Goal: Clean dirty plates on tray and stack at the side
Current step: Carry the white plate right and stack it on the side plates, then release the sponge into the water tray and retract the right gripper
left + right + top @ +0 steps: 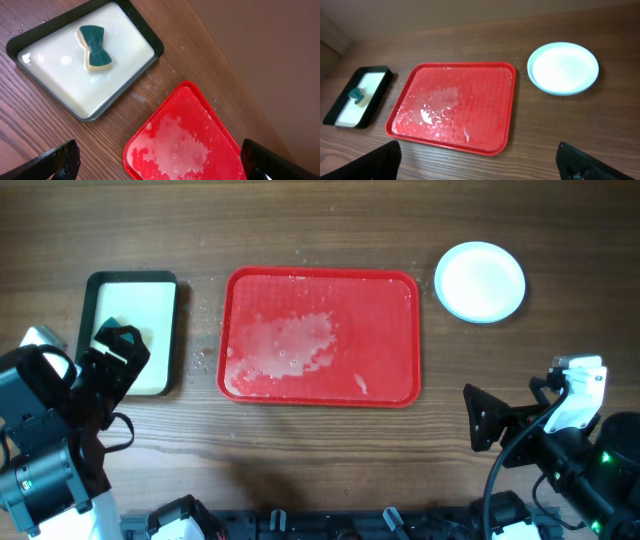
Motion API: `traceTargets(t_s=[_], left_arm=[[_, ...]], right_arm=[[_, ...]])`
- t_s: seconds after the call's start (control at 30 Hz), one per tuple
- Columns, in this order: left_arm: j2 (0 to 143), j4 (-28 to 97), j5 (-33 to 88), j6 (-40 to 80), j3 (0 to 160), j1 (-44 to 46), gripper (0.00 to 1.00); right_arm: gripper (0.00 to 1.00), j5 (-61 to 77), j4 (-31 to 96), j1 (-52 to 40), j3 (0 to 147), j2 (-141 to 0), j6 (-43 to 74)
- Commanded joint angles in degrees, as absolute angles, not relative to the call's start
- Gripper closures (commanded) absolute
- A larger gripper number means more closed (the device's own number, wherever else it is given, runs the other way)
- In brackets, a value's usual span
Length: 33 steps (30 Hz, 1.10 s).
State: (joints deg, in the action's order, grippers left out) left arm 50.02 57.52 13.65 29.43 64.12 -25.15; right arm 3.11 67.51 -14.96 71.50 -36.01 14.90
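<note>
lying long axis left-to-right: wet red tray (390,310); plates (481,281) stacked off its far right corner; left gripper (160,161), right gripper (480,161) spread wide.

Left arm (40,455): one, stood at the near-left corner, wrist tilted downward, left gripper (122,348) reaching forward, jaws spread wide, nothing held.
Right arm (585,450): one, stood at the near-right corner, right gripper (473,418) pointing toward the table's middle, fingers (380,161) wide apart, nothing held.

A dark wood-grain table (320,220) stands before a plain brown backdrop (265,45).
</note>
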Motion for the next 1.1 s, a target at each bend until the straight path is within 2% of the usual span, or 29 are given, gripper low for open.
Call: traceTargets(t_s=[0.0, 0.3, 0.4, 0.7, 0.87, 1.07], left_arm=[[50.81, 57.54, 14.76, 29.36, 63.77, -25.04, 0.00], [52.80, 57.54, 14.74, 29.34, 63.77, -25.04, 0.00], [53.71, 57.54, 14.74, 29.34, 63.77, -25.04, 0.00], [56.45, 57.54, 14.74, 29.36, 63.77, -25.04, 0.00], [58.17, 57.54, 14.76, 29.34, 63.77, -25.04, 0.00], [59.27, 57.54, 14.74, 29.34, 63.77, -25.04, 0.00]], right_arm=[[0.00, 2.11, 68.25, -15.20, 71.50, -35.83, 15.20], [0.00, 1.72, 71.09, -15.29, 71.35, -35.79, 15.05], [0.00, 1.26, 68.49, -15.35, 64.99, -31.62, 11.60], [0.00, 9.06, 20.25, -8.16, 23.49, -7.40, 5.91], [0.00, 9.04, 9.30, -8.16, 11.88, -0.38, 6.00], [0.00, 8.97, 0.40, -7.07, 5.76, -0.19, 4.38]])
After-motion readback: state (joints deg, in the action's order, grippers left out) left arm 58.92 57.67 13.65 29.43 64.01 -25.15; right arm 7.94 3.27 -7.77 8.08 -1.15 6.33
